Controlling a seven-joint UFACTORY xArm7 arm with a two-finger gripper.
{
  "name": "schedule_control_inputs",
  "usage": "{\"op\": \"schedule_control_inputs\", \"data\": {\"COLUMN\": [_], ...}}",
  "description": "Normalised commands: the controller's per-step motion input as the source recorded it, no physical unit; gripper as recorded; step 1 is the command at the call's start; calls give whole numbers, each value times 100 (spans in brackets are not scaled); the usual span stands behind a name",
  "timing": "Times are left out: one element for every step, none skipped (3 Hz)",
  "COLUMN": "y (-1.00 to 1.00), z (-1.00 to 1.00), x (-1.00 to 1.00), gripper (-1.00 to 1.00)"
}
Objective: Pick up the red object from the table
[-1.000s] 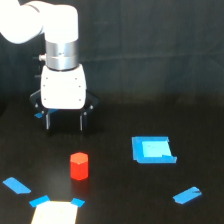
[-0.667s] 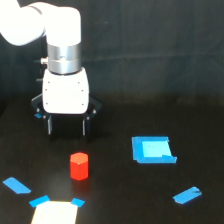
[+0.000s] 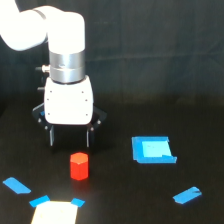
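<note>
The red object is a small red-orange hexagonal block standing upright on the black table, left of the middle in the exterior view. My gripper hangs from the white arm just above and behind it, pointing down. Its two dark fingers are spread apart, clearly wider than the block, with nothing between them. The fingertips end just above the block's top and a little to the exterior view's left of it. The gripper does not touch the block.
A blue tape square with a pale centre lies to the exterior view's right. A small blue tape strip lies at lower right, another at lower left. A pale rectangular patch with blue corners lies at the bottom edge.
The arm has moved toward the exterior view's right and lower, bringing the open gripper from up-left of the block to just above it. The block has not moved.
</note>
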Motion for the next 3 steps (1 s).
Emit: {"op": "schedule_control_inputs", "data": {"y": [-100, -93, -60], "z": [-100, -24, -96], "x": [9, 36, 25], "gripper": [100, 81, 71]}}
